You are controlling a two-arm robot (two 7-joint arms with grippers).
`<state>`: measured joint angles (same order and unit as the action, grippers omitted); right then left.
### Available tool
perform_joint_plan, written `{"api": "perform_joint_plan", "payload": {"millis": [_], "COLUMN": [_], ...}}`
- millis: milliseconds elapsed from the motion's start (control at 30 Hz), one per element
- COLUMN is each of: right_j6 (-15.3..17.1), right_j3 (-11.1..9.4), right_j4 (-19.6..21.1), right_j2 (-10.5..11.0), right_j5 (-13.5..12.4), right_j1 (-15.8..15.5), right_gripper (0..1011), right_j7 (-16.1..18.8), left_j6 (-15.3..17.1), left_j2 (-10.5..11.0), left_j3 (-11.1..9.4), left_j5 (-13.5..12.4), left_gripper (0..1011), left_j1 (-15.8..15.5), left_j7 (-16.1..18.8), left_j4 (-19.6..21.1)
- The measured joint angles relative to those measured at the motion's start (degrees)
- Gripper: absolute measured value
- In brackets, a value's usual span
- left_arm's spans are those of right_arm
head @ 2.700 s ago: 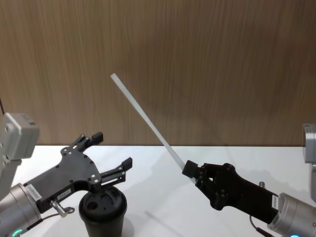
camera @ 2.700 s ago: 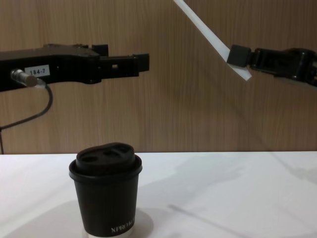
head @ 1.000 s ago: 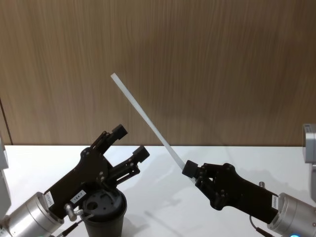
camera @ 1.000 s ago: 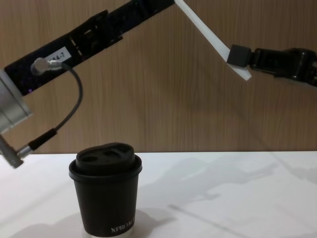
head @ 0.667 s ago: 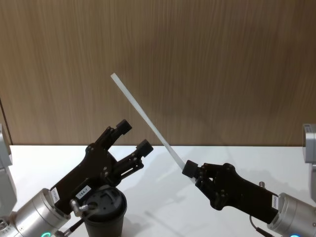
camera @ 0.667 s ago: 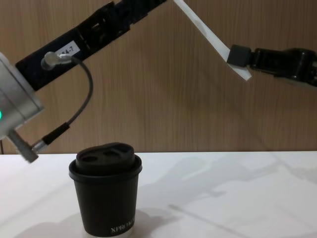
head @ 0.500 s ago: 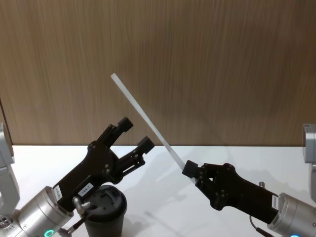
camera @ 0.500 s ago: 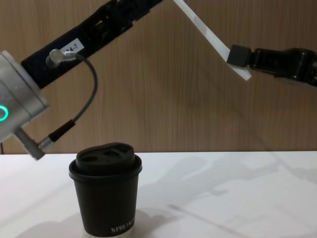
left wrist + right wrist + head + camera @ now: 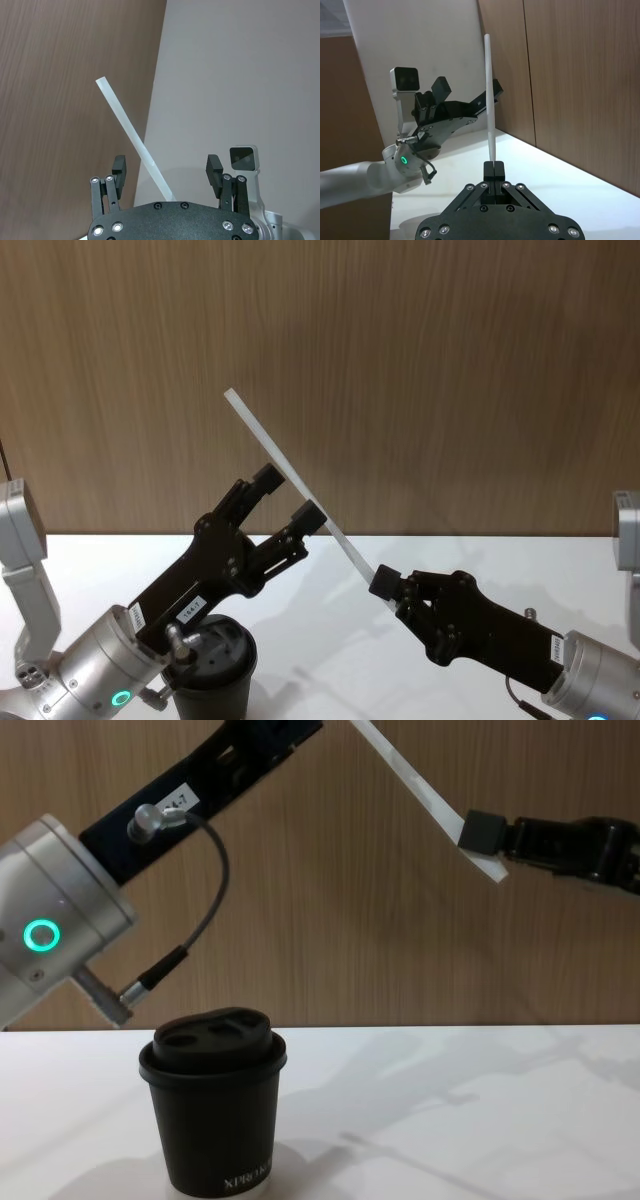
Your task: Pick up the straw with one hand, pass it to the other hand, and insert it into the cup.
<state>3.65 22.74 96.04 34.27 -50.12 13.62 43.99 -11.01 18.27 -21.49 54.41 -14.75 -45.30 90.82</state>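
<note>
The left pincer (image 9: 290,495) has climbed from just above the cup (image 9: 212,1120) up to the straw (image 9: 262,435) — its fingers, spread wide, now flank the shaft about midway, with a gap on each side. The right pincer (image 9: 382,586) stays clamped on the straw's lower end, holding it at the same tilt — well above the white surface (image 9: 340,660) where the cup stands.

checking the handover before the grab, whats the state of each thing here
straw: held in the air, tilted, gripped at its lower end
right gripper: shut on the straw's lower end
left gripper: open, straddling the straw mid-length, not clamping it
cup: upright, no straw in it
lid: on the cup
</note>
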Motion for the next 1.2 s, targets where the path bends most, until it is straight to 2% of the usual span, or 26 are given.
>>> {"api": "perform_joint_plan", "payload": {"millis": [800,900,1200], "right_j6": [0.0,0.0,0.0], "right_j3": [0.0,0.0,0.0], "right_j4": [0.0,0.0,0.0], "right_j2": [0.0,0.0,0.0], "right_j5": [0.0,0.0,0.0], "right_j1": [0.0,0.0,0.0], "right_gripper": [6,6,6], "right_j7": [0.0,0.0,0.0], "left_j6": [-1.61,-1.62,-1.62], "left_j2": [-2.01,-2.21,-2.52], "left_j3": [-1.55,-1.75,-2.25], "left_j5": [0.88,0.93,0.96], "left_gripper": [996,946,705], "left_j1": [-2.61,-3.01,-3.95], "left_j7": [1.07,1.45,2.51], "left_j4": [-2.76,-3.16,-4.05]}}
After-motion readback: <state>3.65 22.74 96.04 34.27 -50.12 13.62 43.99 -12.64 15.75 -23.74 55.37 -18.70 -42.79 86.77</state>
